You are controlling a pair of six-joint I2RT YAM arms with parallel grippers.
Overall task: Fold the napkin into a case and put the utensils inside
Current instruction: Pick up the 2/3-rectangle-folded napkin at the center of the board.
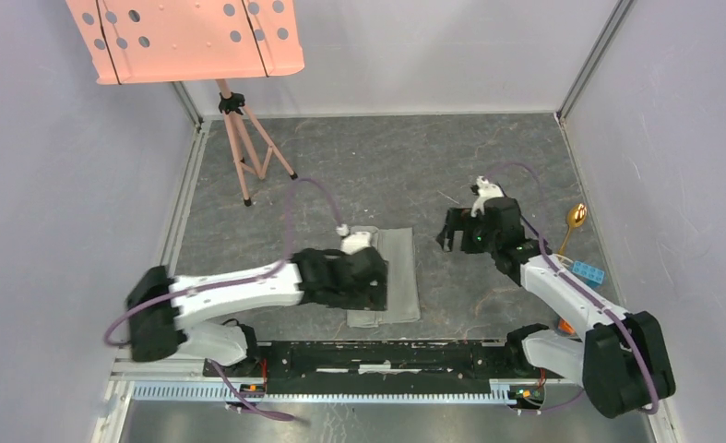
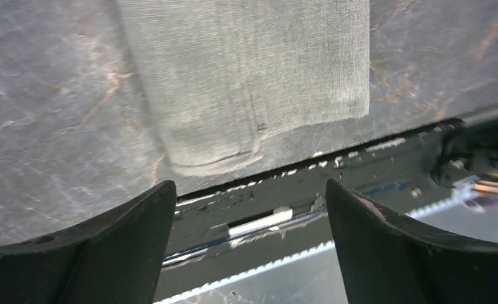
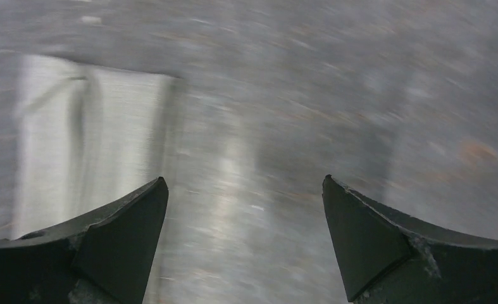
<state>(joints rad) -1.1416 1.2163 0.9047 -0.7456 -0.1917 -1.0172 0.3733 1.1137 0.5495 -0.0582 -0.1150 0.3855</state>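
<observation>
The napkin [image 1: 400, 272], soft grey woven cloth, lies folded into a narrow, round-cornered strip in the middle of the marbled desk [image 1: 386, 157], so the case looks roughly made. The left end effector [image 2: 247, 183] above its near end and the right end effector [image 3: 246, 183] beside it both stand apart, empty. The gold-bowled spoon [image 1: 577, 216] still lies outside, far right; I cannot find the fork.

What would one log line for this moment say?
napkin: folded strip | left claw: open, at napkin | right claw: open, empty | spoon: far right

The napkin [image 1: 398, 275] lies mid-table, with the left gripper [image 2: 249, 190] above its near left part. The spoon [image 1: 576, 219] lies far right, the blocks [image 1: 588, 272] just before it, seemingly against the right arm. The stand [image 1: 243, 152] is rear left.
</observation>
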